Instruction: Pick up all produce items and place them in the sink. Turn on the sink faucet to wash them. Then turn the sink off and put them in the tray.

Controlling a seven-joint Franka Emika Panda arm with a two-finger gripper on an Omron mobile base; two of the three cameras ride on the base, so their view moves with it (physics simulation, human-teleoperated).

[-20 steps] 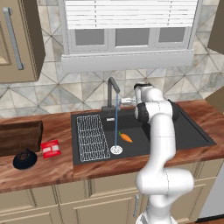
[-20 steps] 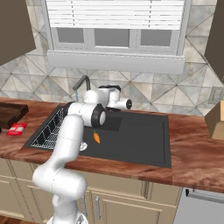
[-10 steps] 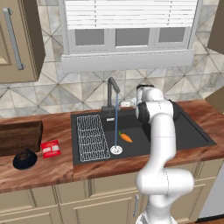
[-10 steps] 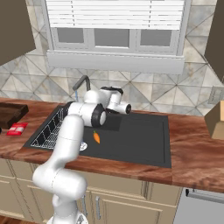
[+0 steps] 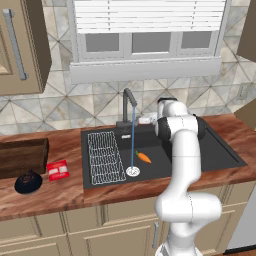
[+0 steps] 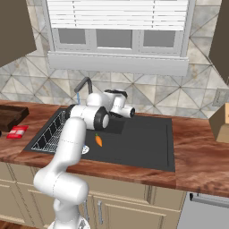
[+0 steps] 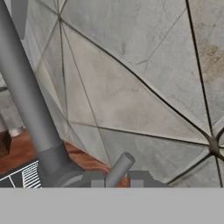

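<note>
Running now, a thin stream of water falls from the faucet (image 5: 128, 107) to the drain, already there a sec ago, w/ gripper (image 7: 117, 180) pinched narrow on the lever, so wash step is on; carrot (image 5: 144, 157) lies in sink (image 5: 220, 155), just right of stream.

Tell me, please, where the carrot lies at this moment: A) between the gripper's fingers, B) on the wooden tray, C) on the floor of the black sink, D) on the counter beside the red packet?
C: the carrot rests on the floor of the sink, right of the drain and the falling water stream.
</note>
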